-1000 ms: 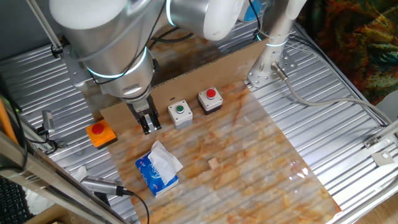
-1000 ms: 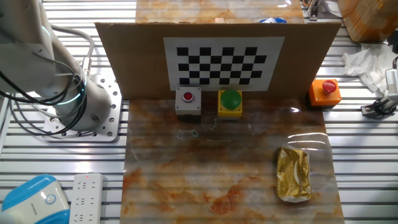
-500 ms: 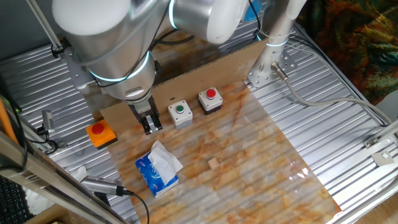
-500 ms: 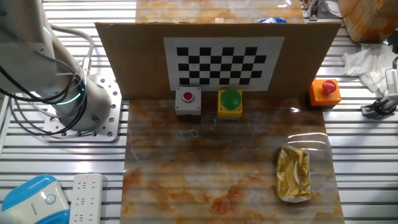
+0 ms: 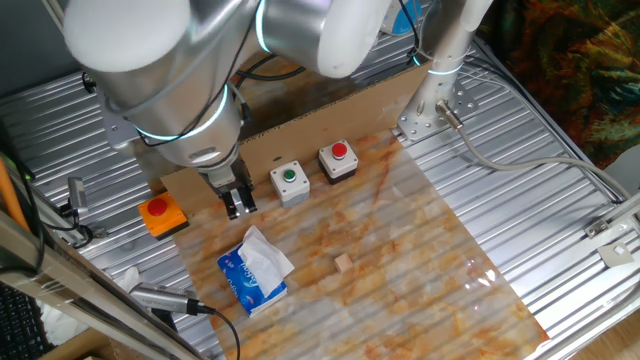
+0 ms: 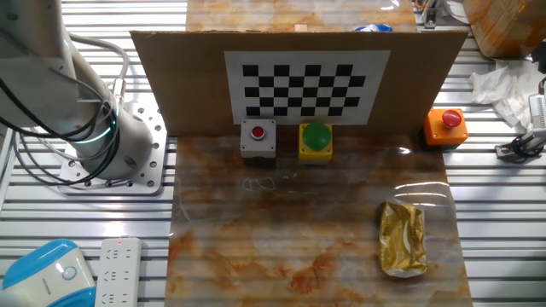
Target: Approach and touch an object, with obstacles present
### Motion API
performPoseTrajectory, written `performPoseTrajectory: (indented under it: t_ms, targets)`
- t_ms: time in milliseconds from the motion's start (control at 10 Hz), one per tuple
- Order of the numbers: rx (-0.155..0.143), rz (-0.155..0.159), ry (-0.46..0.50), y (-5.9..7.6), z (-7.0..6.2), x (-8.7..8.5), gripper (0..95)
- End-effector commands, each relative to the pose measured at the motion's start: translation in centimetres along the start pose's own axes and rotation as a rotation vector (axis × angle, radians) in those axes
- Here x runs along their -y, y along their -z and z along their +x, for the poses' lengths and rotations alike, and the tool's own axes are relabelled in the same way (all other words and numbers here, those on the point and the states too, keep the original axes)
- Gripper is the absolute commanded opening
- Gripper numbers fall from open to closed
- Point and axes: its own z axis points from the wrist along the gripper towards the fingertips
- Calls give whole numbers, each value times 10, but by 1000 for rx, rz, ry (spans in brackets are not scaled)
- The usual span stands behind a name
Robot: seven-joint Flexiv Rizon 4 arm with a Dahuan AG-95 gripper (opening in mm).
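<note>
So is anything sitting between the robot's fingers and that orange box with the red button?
Nothing visible. Only bare tabletop separates the fingers from the orange box; the tissue pack lies off that line, nearer the camera.

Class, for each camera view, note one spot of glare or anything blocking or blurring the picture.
One fixed view: the arm's big out-of-focus housing fills the top left; sheen lies on the tabletop. The other fixed view: sharp overall, with white glare streaks on the tabletop above the gold packet.

Marbled board (image 6: 299,247) looking glossy, catching glare; desk (image 5: 560,120) showing ribbed bare metal; cardboard panel (image 6: 179,85) looking matt; foil pouch (image 6: 403,239) shining, crinkled.
</note>
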Motion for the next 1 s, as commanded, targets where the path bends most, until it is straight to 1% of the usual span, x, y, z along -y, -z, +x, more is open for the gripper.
performPoseTrajectory:
  t_ms: [100,200,400,500,600,700,800,1000]
  targets:
    - [-13,-27,-20,-3,1,2,0]
    - [-9,-28,-19,-7,1,6,0]
    - [3,-31,-8,-19,2,16,0]
    - [3,-31,-4,-26,2,20,0]
    - [6,-29,-3,-34,2,22,0]
    - [8,-31,-3,-38,2,23,0]
    - [15,-28,0,-51,3,24,0]
    - [21,-33,4,-66,3,29,0]
